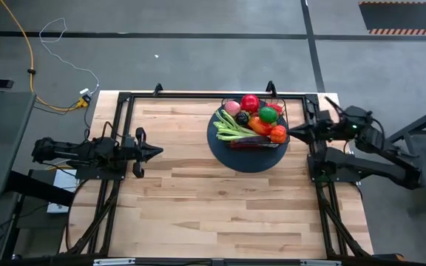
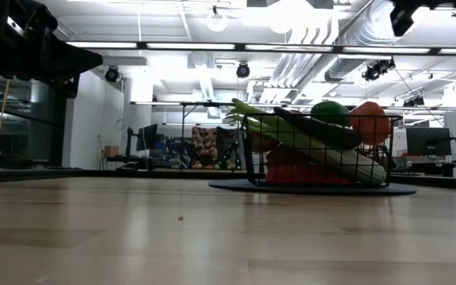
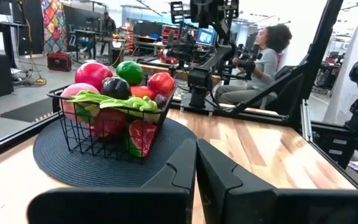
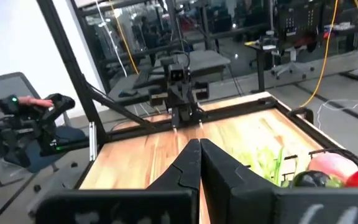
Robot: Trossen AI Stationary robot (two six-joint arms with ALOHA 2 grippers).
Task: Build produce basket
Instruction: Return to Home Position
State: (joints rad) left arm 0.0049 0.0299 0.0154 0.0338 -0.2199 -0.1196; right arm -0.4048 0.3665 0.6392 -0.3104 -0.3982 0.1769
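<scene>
From above, we cannot see the lowest produce point(image 1: 251, 103) in the basket point(image 1: 226, 155); upper pieces cover it. The right wrist view cuts basket and produce off at its edge. The low view's top edge cuts off the left arm point(image 2: 34, 47), and wire partly screens the produce there.

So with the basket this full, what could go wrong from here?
The right gripper, shut, is moving high above the level of the basket; a sideways swing if it comes down could nudge the basket. The produce is heaped above the rim, so a bump could roll out the red round piece on top. The left gripper, shut, waits far off on the left.
</scene>
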